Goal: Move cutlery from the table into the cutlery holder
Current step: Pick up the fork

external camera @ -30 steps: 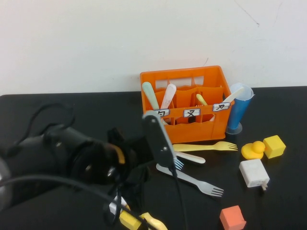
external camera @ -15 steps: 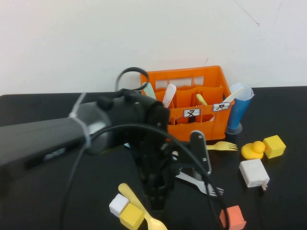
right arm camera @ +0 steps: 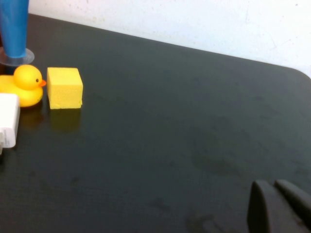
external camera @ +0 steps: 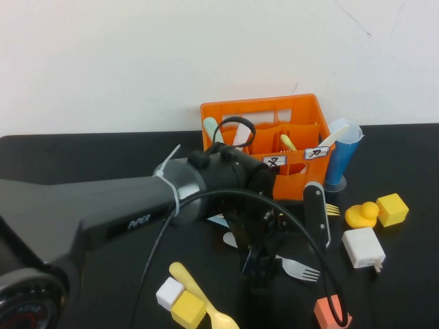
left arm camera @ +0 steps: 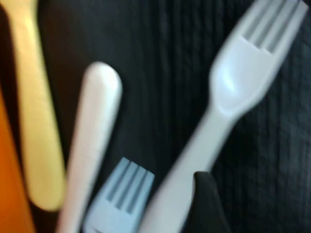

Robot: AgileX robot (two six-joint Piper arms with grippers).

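Left gripper (external camera: 264,264) low over the table (external camera: 82,157) in front of the cutlery holder (external camera: 264,113), right above the loose cutlery; fingers spread wide, nothing held between. In the left wrist view one dark fingertip (left arm camera: 206,204) right beside the handle of the grey fork (left arm camera: 233,82); cannot tell whether touching.

Grey fork flat on the black tabletop — matte, pale grey, four short tines, broad shoulders tapering into a long handle; in the high view only its tined end (external camera: 302,271) and handle tip clear of the arm. Next to it in the left wrist view: a white rounded handle (left arm camera: 95,126), a pale blue fork head (left arm camera: 121,191) and a yellow handle (left arm camera: 34,111), all lying close together by the orange wall.

Cutlery holder at the back of the table against the white wall: bright orange, open-slotted upper walls, inner compartments with a few pastel handles upright, small white labels on the front, partly hidden by the arm. Tall blue cup (external camera: 339,154) just to its right.

Right gripper (right arm camera: 279,206) near bare tabletop, apart from the yellow duck (right arm camera: 22,85) and yellow cube (right arm camera: 64,87); its dark fingertips pressed together, empty.
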